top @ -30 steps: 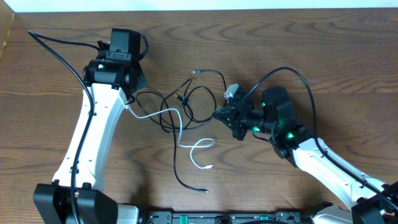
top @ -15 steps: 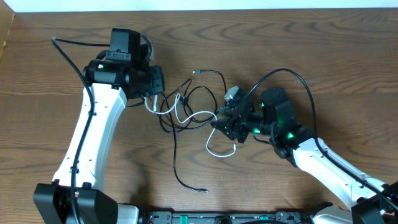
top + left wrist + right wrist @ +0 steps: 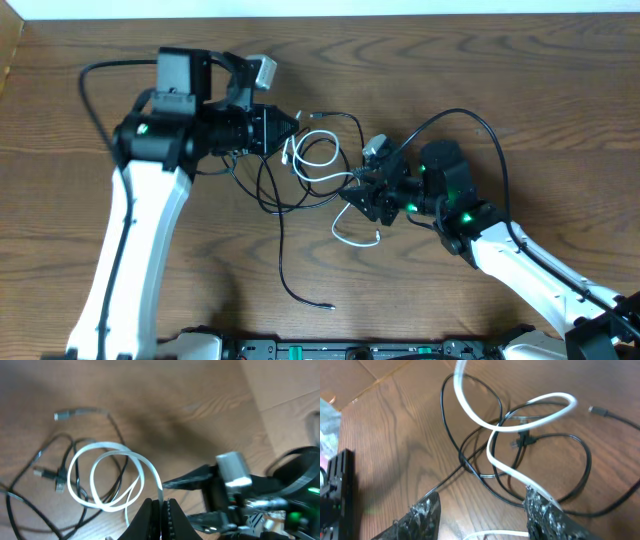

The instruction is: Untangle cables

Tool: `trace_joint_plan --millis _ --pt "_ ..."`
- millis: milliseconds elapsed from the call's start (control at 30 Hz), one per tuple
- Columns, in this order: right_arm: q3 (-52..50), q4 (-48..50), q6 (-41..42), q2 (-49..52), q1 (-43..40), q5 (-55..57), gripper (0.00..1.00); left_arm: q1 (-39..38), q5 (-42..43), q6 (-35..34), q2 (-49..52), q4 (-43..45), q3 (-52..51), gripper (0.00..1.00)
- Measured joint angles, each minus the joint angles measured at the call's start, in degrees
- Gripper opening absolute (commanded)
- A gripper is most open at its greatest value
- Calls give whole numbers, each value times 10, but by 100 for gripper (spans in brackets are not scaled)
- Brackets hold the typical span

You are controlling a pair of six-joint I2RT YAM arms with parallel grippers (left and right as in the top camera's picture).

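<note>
A white cable hangs in loops between my two grippers, above a tangle of black cables on the wooden table. My left gripper is shut on the white cable, with the strand pinched between its fingertips. My right gripper is open just right of the tangle. In the right wrist view the white cable runs across the right finger, and nothing is clamped between the jaws. Black cables loop on the table under it. The white cable's other end lies below the right gripper.
One black cable trails toward the front edge and ends in a plug. Another plug end lies behind the tangle. Thick black arm wires arc over the right arm and the left arm.
My left gripper swung up and to the right, carrying the white cable with it. The white loops lifted off the table and bunched toward the middle. The right arm barely moved.
</note>
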Motion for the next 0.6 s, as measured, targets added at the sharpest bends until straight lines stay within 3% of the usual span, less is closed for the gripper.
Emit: trace_joint_plan --millis 267,333,467,600 --pt "-1 98 48 1 0 1 50 0 37 -15 -104 10 0 7" --pt "0 114 85 1 0 11 53 0 42 -15 -116 10 0 7" --pt "0 116 125 1 0 52 73 0 46 -15 -122 9 0 8" --pt "0 124 126 1 0 100 75 0 46 -22 -122 8 0 7"
